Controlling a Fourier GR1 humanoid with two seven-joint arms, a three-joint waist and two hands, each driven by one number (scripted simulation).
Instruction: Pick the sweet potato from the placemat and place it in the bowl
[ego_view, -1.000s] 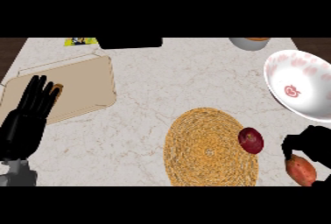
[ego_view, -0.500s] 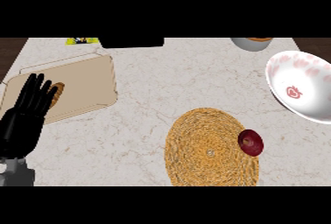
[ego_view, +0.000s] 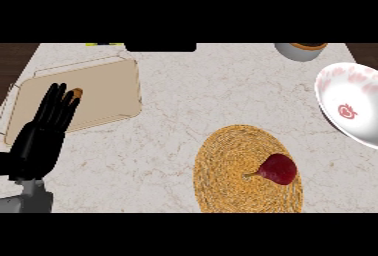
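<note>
Head view: red pear (ego_view: 278, 169) on placemat (ego_view: 229, 175), well apart from left hand's (ego_view: 40, 145) straight fingers (ego_view: 57, 105).

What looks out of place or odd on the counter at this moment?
Nothing is spilled or damaged. The red pear lies on the woven placemat. The bowl looks tipped, its inside facing the view at the right edge. The left hand rests open; the right hand is not in view.

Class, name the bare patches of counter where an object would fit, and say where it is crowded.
Bare: the middle, between tray, placemat and bowl; also below the tray, beside the left hand. Crowded: the right side, with bowl, placemat and red pear.
</note>
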